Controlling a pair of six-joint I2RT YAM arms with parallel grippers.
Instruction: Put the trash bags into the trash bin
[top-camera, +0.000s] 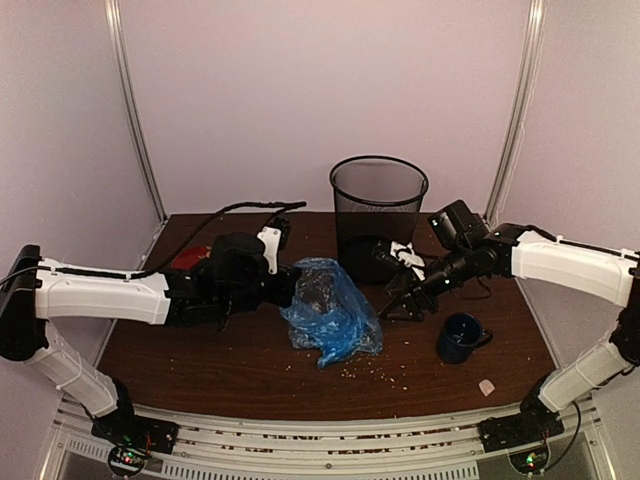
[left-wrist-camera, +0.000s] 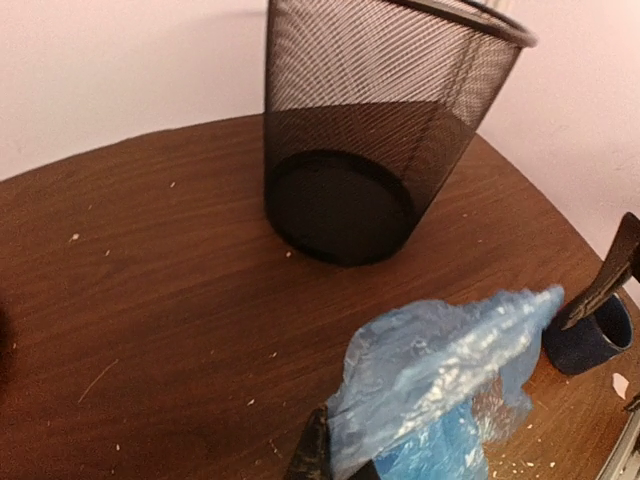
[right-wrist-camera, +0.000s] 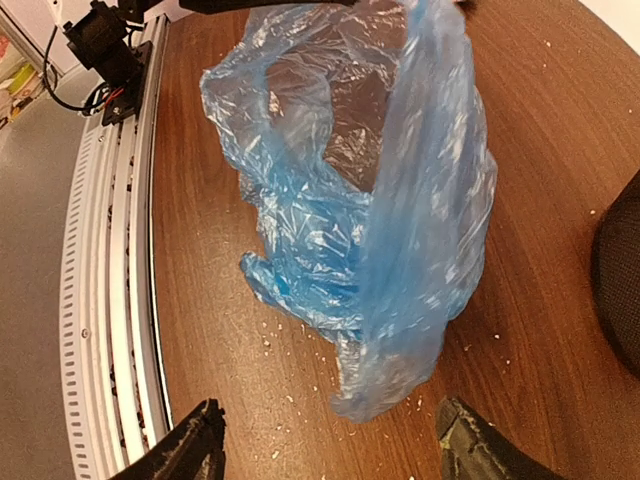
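The trash bag (top-camera: 330, 315) is a crumpled light-blue film held up above the brown table in front of the trash bin (top-camera: 378, 215), a black wire-mesh basket standing upright at the back. My left gripper (top-camera: 292, 285) is shut on the bag's left edge; in the left wrist view the film (left-wrist-camera: 450, 370) bunches out from the shut jaws at the bottom, with the bin (left-wrist-camera: 370, 130) beyond. My right gripper (top-camera: 400, 300) stands open just right of the bag. In the right wrist view the bag (right-wrist-camera: 370, 200) lies ahead of the spread fingers (right-wrist-camera: 195, 445), not between them.
A dark blue mug (top-camera: 462, 337) stands near the right gripper, also in the left wrist view (left-wrist-camera: 590, 335). A red object (top-camera: 190, 257) sits behind the left arm, and a black cable (top-camera: 240, 208) runs along that arm. Crumbs (top-camera: 375, 372) and a pale scrap (top-camera: 487, 387) lie near the front.
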